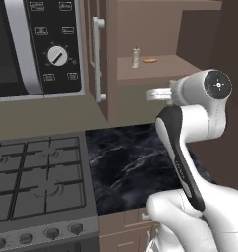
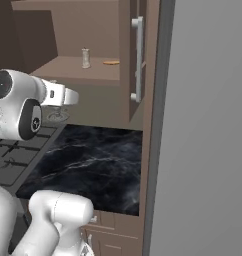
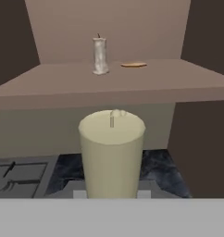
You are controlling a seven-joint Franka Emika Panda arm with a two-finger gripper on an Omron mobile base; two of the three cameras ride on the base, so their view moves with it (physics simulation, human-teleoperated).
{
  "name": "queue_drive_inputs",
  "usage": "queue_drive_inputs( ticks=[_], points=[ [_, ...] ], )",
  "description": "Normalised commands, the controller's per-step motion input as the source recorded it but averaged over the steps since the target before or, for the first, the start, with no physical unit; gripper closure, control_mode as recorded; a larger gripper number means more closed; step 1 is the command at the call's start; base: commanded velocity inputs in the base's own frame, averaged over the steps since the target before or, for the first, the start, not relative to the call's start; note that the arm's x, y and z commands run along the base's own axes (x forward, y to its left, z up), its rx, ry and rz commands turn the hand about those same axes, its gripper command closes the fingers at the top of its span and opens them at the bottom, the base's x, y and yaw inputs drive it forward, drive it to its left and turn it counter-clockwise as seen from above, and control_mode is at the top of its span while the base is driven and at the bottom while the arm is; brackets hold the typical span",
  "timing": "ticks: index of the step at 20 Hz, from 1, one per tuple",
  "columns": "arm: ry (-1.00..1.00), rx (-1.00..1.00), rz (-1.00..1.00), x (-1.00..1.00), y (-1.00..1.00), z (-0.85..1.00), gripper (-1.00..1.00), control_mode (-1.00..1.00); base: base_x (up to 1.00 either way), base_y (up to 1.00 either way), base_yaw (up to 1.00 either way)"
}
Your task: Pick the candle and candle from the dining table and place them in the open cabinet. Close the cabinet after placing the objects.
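Jaws pinched stub candle (image 3: 112, 152), held upright below shelf (image 3: 63, 83). Advice: raise higher, set down at 3 o'clock of stick candle (image 3: 100, 55), avoid knocking it.

The short candle (image 3: 112, 152) looks matt cream wax, the cabinet (image 1: 145, 68) shelf smooth matt brown wood with a silvery metal bar handle (image 1: 98, 59), the bench (image 1: 135, 165) glossy black veined marble, and the stove (image 1: 37, 179) dull grey metal.
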Motion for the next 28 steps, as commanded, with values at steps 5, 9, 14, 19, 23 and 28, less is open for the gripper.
queue_drive_inputs(
  ticks=[5,9,14,19,23,28],
  points=[
    [-0.03,0.00,0.00,0.04,0.00,0.47,1.00,-1.00,0.00,0.00,0.00],
    [0.00,0.00,0.00,0.00,0.00,0.59,1.00,-1.00,0.00,0.00,0.00],
    [-0.03,0.00,0.00,0.01,0.00,0.50,1.00,-1.00,0.00,0.00,0.00],
    [-0.05,-0.01,0.00,0.16,0.00,0.06,1.00,-1.00,0.00,0.00,0.00],
    [-0.06,-0.01,0.00,0.44,0.00,0.00,1.00,-1.00,0.00,0.00,0.00],
    [-0.04,0.00,0.00,0.56,0.00,0.00,1.00,-1.00,0.00,0.00,0.00]
  ],
)
